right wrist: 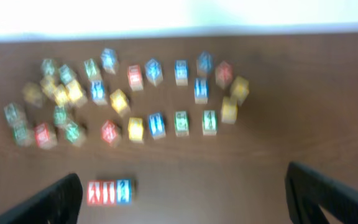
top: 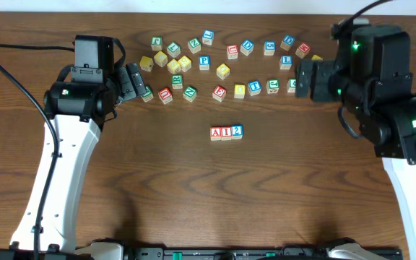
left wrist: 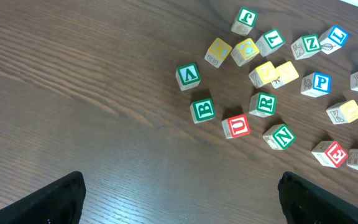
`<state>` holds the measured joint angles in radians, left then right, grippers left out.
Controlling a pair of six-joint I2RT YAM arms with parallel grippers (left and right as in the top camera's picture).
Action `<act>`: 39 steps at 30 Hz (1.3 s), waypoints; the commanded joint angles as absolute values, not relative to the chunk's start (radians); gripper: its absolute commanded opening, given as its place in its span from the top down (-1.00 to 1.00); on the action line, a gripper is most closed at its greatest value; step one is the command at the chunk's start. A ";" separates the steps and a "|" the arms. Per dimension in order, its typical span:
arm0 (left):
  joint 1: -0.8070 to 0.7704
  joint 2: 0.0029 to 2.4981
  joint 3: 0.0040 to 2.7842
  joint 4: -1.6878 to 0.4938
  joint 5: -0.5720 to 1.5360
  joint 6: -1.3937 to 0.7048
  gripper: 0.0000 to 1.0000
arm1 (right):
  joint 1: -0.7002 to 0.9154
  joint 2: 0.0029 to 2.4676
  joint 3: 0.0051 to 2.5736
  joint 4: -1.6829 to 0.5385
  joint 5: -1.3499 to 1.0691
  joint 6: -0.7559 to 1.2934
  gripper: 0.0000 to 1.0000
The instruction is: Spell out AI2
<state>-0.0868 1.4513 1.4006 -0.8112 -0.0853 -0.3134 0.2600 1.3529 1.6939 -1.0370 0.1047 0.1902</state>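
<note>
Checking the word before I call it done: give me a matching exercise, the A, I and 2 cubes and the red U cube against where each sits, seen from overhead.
1. A cube
2. I cube
3. 2 cube
4. red U cube

a. right end of the row
b. outside the row
c. left end of the row
d. middle of the row

Pairs: 1-c, 2-d, 3-a, 4-b.
</note>
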 commanded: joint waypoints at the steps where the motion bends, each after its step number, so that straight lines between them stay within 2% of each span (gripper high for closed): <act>1: -0.083 1.454 1.408 -0.815 -0.098 -0.311 -0.96 | 0.249 1.288 1.604 -0.913 0.128 0.137 -0.99; 6: -0.083 1.454 1.408 -0.815 -0.098 -0.311 -0.95 | 0.186 1.076 1.230 -0.565 0.038 0.027 -0.98; 10: -0.083 1.454 1.408 -0.815 -0.098 -0.311 -0.96 | 0.102 0.854 0.892 -0.338 -0.011 0.028 -0.99; 18: -0.083 1.454 1.408 -0.815 -0.098 -0.311 -0.95 | 0.057 0.448 0.415 -0.075 -0.010 0.027 -0.99; 28: -0.083 1.454 1.408 -0.815 -0.098 -0.311 -0.96 | 0.058 0.115 0.064 0.054 -0.027 0.028 -0.98; 33: -0.083 1.454 1.408 -0.815 -0.098 -0.311 -0.96 | 0.058 0.012 0.006 0.035 -0.030 0.028 -0.99; 39: -0.083 1.454 1.408 -0.815 -0.098 -0.311 -0.95 | 0.058 0.005 0.006 -0.014 -0.029 0.028 -0.99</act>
